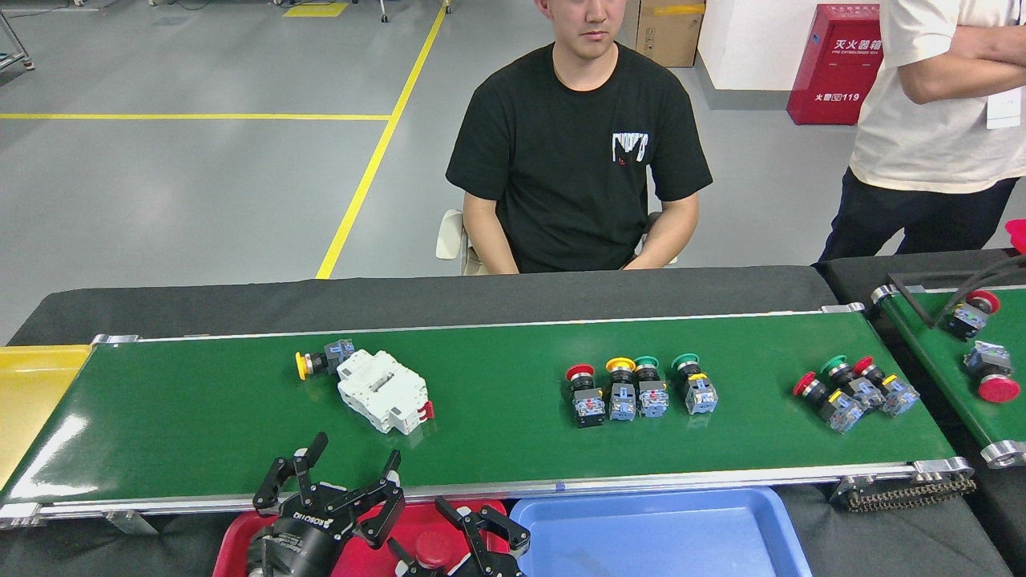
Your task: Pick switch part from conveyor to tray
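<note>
The conveyor carries a row of several switch parts at centre right and three more near its right end. A yellow-capped switch part lies against a white breaker block at centre left. My right gripper, cut off by the bottom edge, hangs over the red tray. A red-capped switch part sits between its fingers. My left gripper stands open and empty over the tray's far edge, beside the conveyor's front rail.
A blue tray lies right of the red one, and a yellow tray sits at the conveyor's left end. A second green belt at the right holds more switch parts. One person sits behind the conveyor; another stands at the back right.
</note>
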Motion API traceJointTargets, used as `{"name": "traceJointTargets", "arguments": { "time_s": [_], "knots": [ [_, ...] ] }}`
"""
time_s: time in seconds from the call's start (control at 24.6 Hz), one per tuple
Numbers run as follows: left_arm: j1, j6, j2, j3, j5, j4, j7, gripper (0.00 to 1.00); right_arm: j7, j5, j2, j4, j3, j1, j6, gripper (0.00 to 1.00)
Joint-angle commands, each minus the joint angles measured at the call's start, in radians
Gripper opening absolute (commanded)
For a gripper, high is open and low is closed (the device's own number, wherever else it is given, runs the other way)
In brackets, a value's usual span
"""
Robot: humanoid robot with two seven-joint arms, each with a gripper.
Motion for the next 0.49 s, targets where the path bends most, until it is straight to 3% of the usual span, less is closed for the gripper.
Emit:
{"name": "traceJointTargets", "arguments": {
  "time_s": [0.0, 0.08, 0.16, 0.32, 0.45],
  "knots": [
    [-0.021, 0.007, -0.006, 0.001, -0.003, 0.002, -0.008, 1.00, -0.007, 0.000, 0.013, -0.027, 0.000, 0.002, -0.007, 1.00],
    [-0.030, 0.028, -0.004, 0.004, -0.003, 0.021, -0.008, 1.00, -0.010, -0.004, -0.041, -0.088, -0.061, 0.014, 0.004, 1.00],
    [-0.042, 0.037, 0.000, 0.010, -0.003, 0.047, -0.008, 1.00, -0.031, -0.007, -0.085, -0.144, -0.194, 0.082, 0.010, 1.00],
    [-0.087, 0.060, 0.003, 0.016, -0.003, 0.113, -0.008, 1.00, -0.171, -0.021, -0.082, -0.168, -0.462, 0.203, 0.044, 1.00],
    [-0.133, 0.085, 0.008, 0.019, -0.001, 0.168, -0.008, 1.00, -0.191, -0.061, -0.088, -0.151, -0.578, 0.255, 0.073, 1.00]
  ]
}}
